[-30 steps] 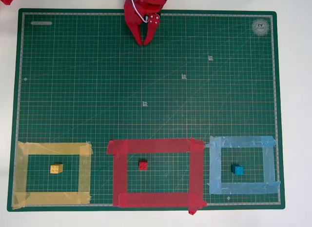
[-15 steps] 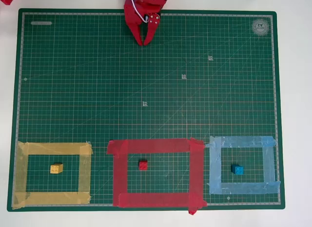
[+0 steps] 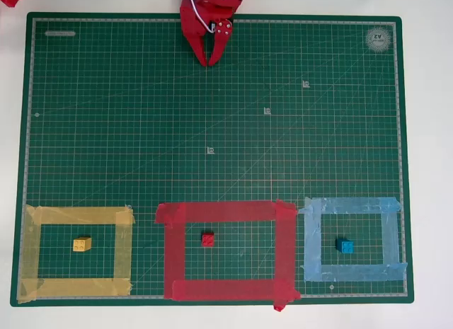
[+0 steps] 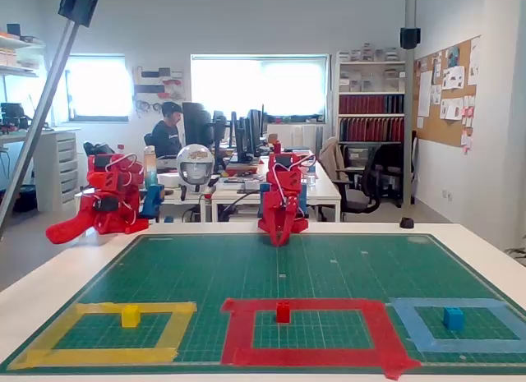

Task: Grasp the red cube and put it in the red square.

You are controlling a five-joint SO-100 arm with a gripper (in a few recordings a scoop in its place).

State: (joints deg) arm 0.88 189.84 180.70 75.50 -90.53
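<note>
The red cube (image 3: 207,239) (image 4: 283,312) rests on the green mat inside the red square (image 3: 226,211) (image 4: 308,305), the wide red tape frame at the mat's near edge. My red gripper (image 3: 210,62) (image 4: 279,241) hangs at the far edge of the mat, fingers together and pointing down, with nothing between them. It is far from the cube, about half the mat's depth away.
A yellow cube (image 3: 82,244) lies inside a yellow tape frame (image 3: 78,216) at the left. A blue cube (image 3: 345,246) lies inside a light-blue tape frame (image 3: 352,205) at the right. The green cutting mat (image 3: 212,131) covers most of the white table.
</note>
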